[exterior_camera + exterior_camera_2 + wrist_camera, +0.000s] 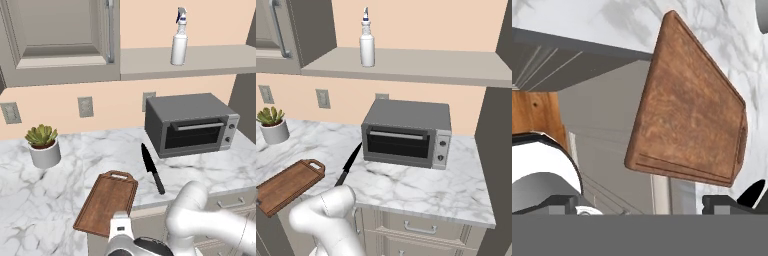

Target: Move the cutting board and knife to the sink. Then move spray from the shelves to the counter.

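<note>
Cutting board point(107, 202) lies at lower centre of the left base view, long axis diagonal, handle end toward the wall, near end jutting past the tabletop point(65, 185) edge. Knife point(152, 168) just right, tip toward the wall. Gripper point(642, 202) spread wide, empty, above the overhang.

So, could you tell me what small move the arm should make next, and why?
Probably ease the open gripper down toward the board's near end. The hand view shows that end jutting past the counter edge, between the spread fingertips but apart from them, and the knife lies beside the board, not on it.
</note>
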You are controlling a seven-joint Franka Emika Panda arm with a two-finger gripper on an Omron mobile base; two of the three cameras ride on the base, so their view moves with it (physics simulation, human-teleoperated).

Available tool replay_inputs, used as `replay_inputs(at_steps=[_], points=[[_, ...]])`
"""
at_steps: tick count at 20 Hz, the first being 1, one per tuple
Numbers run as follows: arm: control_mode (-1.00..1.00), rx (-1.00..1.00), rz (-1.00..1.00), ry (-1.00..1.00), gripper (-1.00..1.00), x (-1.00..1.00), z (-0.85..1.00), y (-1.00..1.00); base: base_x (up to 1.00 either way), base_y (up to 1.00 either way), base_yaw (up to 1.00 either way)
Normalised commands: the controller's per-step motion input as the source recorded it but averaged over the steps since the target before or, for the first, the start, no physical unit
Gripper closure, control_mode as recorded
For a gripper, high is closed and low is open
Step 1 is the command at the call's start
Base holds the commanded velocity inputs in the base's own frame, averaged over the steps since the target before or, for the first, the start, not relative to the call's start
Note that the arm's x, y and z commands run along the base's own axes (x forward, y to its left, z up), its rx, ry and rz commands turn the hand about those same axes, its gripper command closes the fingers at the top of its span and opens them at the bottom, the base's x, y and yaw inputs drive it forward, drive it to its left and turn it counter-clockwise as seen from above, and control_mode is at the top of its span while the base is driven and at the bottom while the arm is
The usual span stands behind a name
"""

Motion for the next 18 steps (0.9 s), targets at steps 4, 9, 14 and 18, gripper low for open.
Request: replay_inputs(at_steps=[4,9,14,18], points=[[-1.0,-0.1,0.0,-0.03,-1.0,0.07,-0.12,0.0,0.0,0.0,0.0],[-1.0,-0.1,0.0,-0.05,-1.0,0.17,-0.07,0.01,0.0,0.0,0.0],[-1.0,-0.11,0.03,-0.13,-1.0,0.11,-0.15,0.1,0.0,0.0,0.0],[-1.0,-0.11,0.05,-0.14,-1.0,0.1,-0.21,0.1,0.0,0.0,0.0]])
